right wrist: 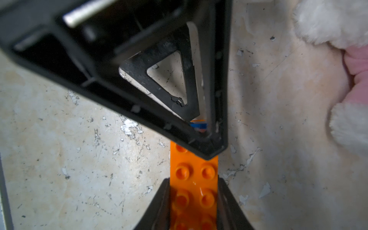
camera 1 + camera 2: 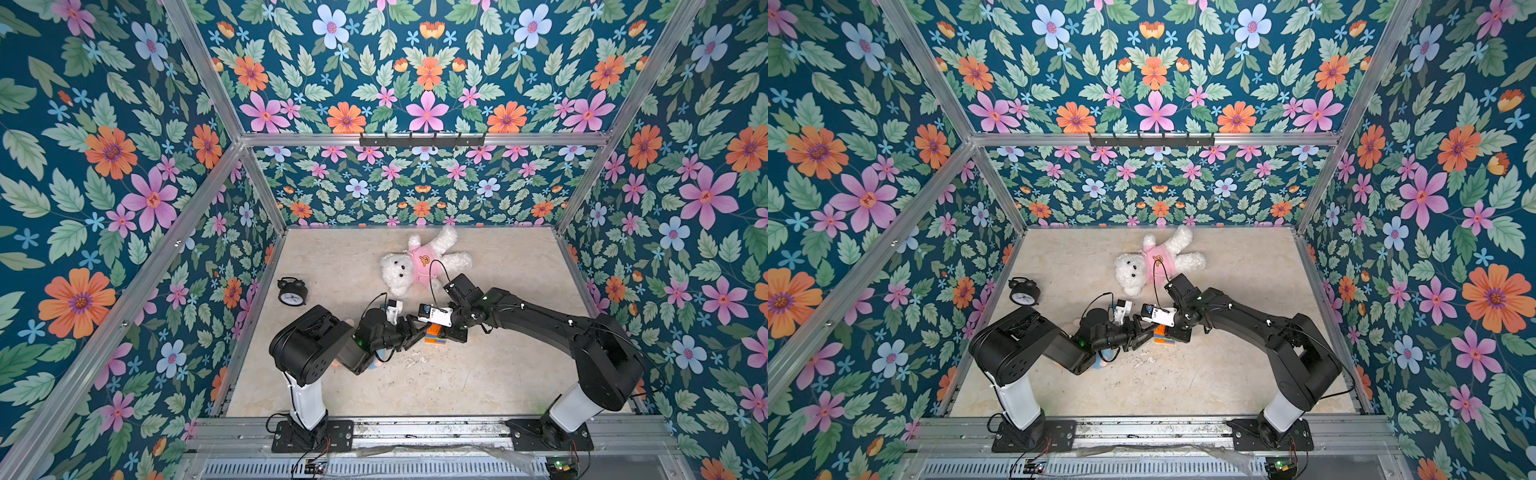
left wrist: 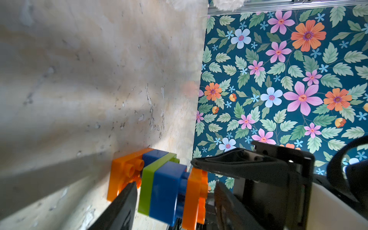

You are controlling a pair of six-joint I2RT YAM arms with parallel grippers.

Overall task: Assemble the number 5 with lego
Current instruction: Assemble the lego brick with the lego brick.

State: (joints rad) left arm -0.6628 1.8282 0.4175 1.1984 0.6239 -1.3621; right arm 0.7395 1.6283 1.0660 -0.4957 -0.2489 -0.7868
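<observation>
- Right wrist view: the right gripper (image 1: 193, 184) is clamped on a long orange brick (image 1: 194, 177), with a finger tight against each long side.
- Left wrist view: that orange brick caps the number 5 stack (image 3: 159, 185) of orange, blue, lime green and blue, with a blue stud showing in the gap beneath it.
- The left gripper (image 3: 175, 187) straddles the stack with a finger on either side. I can't tell if they grip it.
- In both top views the stack (image 2: 434, 336) (image 2: 1163, 336) sits mid-table (image 2: 478, 374), where the two grippers meet, near the teddy bear (image 2: 419, 262).

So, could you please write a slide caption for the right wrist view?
Right gripper clamping an orange brick, with a white plush bear nearby on the table.
</observation>
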